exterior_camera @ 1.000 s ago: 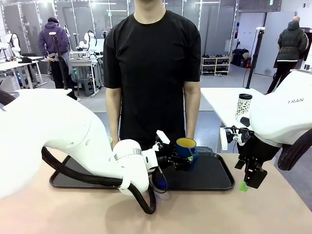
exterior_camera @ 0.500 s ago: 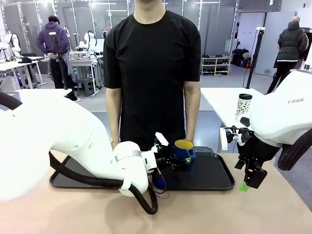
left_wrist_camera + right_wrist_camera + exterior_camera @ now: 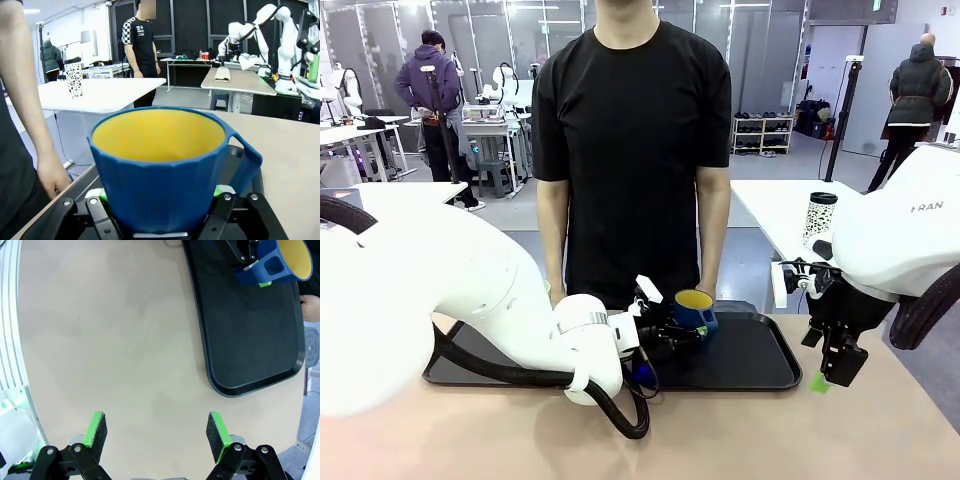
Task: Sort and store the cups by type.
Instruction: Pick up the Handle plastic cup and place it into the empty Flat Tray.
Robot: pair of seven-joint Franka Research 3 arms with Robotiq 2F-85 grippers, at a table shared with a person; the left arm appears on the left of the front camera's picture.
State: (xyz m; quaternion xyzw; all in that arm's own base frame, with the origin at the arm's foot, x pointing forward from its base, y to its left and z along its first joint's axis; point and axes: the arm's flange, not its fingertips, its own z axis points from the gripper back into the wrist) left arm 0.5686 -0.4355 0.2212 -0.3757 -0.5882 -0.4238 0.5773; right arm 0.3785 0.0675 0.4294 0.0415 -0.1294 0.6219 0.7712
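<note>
One mug (image 3: 695, 309) is what you've got in hand: dark blue, yellow inside, handled. Your L gripper (image 3: 682, 331) is clenched on its lower body, green pads pressed to either side; in the L wrist view the mug (image 3: 162, 167) sits upright between the fingers, handle off to the pic's right, pads (image 3: 223, 190) tight on the wall. From the front it's tipped a bit, mouth up and toward the person, and looks held just above the black tray (image 3: 760, 366), over its middle-right part. Can't tell for sure if the base touches the tray.

In the R wrist view the mug (image 3: 282, 263) shows far ahead of the R gripper's fingers, top right of the pic, over the tray (image 3: 250, 340), w/ the L gripper's pad under it.

A sliver of pale green shows behind your L arm (image 3: 470, 300), at approx the far-left part of the tray; too hidden to say more.

R gripper (image 3: 828, 378) is released, jaws wide apart, nothing between the pads (image 3: 95, 429). It hangs pointing down over bare table (image 3: 110, 340), just off the tray's right end, well apart from the mug.

Person (image 3: 632, 140) in a black tee stands at the far side, right behind the mug, arms down; one hand (image 3: 50, 175) hangs near the tray edge, left of the mug in the L wrist view. A white black-speckled cup (image 3: 819, 218) w/ black lid stands on the white table behind, beyond the R arm.
</note>
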